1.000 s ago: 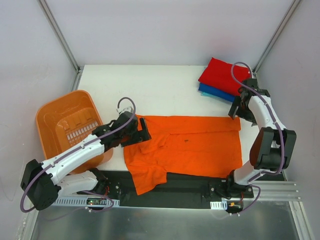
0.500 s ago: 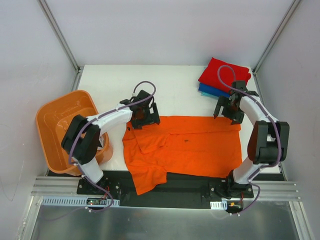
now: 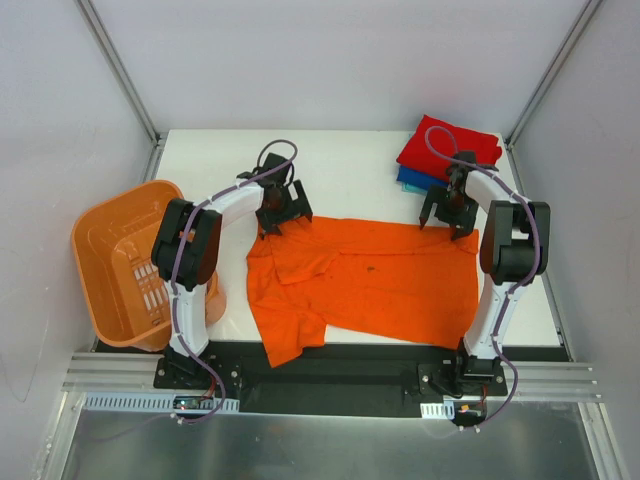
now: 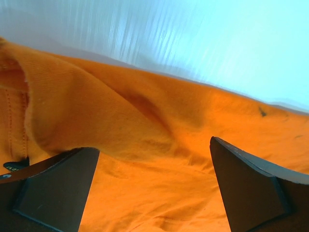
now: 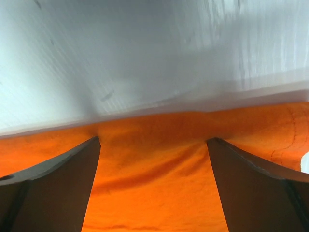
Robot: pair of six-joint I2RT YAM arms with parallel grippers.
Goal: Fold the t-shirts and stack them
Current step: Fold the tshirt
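Orange t-shirt (image 3: 380, 280) lies spread across the middle of the surface (image 3: 340, 165), its near left part reaching past the near edge. A folded red t-shirt (image 3: 450, 148) tops the stack at the far right corner. The left jaws and right jaws both stand wide open and hold nothing, each low over one end of the shirt's far edge. For a clean fold, both should likely pinch at matched points, lift together, and carry the edge evenly toward the near edge.
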